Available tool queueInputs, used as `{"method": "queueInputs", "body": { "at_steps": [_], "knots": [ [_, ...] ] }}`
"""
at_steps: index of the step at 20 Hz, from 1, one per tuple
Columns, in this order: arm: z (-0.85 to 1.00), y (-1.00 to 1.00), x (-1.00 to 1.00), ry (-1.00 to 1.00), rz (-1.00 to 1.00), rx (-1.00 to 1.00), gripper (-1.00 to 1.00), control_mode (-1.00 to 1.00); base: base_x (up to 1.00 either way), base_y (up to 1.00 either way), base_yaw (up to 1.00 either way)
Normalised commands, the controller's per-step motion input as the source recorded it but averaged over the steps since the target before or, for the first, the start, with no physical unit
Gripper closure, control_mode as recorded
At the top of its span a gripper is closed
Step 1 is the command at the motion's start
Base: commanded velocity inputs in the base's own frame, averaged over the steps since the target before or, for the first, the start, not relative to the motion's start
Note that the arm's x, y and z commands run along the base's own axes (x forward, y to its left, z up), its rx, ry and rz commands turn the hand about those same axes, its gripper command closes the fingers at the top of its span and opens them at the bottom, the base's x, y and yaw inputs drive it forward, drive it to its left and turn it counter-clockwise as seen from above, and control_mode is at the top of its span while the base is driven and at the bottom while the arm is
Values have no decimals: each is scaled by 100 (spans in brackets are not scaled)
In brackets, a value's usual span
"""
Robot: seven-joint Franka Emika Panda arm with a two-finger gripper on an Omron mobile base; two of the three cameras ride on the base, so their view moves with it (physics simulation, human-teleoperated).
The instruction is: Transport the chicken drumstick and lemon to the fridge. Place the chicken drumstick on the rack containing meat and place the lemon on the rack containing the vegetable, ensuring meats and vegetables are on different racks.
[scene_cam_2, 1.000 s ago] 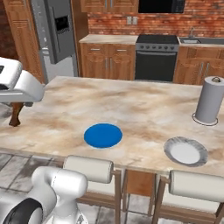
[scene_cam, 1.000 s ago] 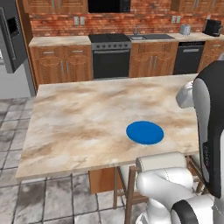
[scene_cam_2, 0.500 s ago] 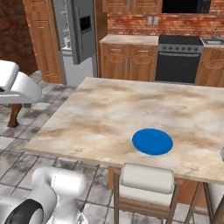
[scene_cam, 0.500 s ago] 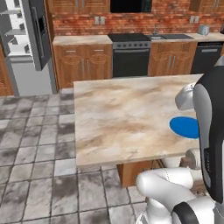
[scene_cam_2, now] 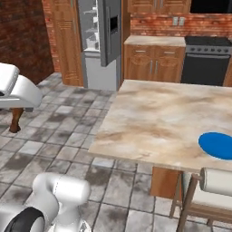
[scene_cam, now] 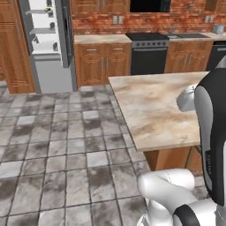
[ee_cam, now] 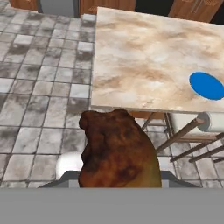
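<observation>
Pincer [ee_cam: 117, 186] clamping chicken drumstick [ee_cam: 117, 151], brown meat bulging up between fingers and hiding tips. Beyond drumstick, marble island top [ee_cam: 153, 57] lying ahead, blue plate [ee_cam: 206, 85] sitting on it off to one side. Fridge [scene_cam: 46, 42] standing open far ahead across grey tiled floor [scene_cam: 57, 145], white shelves showing.

Open tiled floor [scene_cam: 66, 145] between base and fridge [scene_cam: 46, 48], unobstructed. Fridge door [scene_cam: 66, 31] swung open, shelves exposed. Island counter [scene_cam_2: 172, 122] bounds the right side, stool [scene_cam_2: 204, 195] tucked at its near edge. Wooden cabinet [scene_cam: 11, 48] flanks fridge on left.
</observation>
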Motion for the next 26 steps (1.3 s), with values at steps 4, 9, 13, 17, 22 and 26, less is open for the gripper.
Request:
{"method": "queueInputs", "body": {
  "at_steps": [4,9,13,17,22,26],
  "knots": [
    [0,0,0,0,0,0,100,100,-48,100,0],
    [0,0,0,0,0,0,100,100,-13,100,-1],
    [0,0,0,0,0,0,100,100,3,100,-3],
    [0,0,0,0,0,0,100,100,54,100,-9],
    [0,0,0,0,0,0,100,100,100,100,-14],
    [0,0,0,0,0,0,100,100,100,100,-17]
  ]
}}
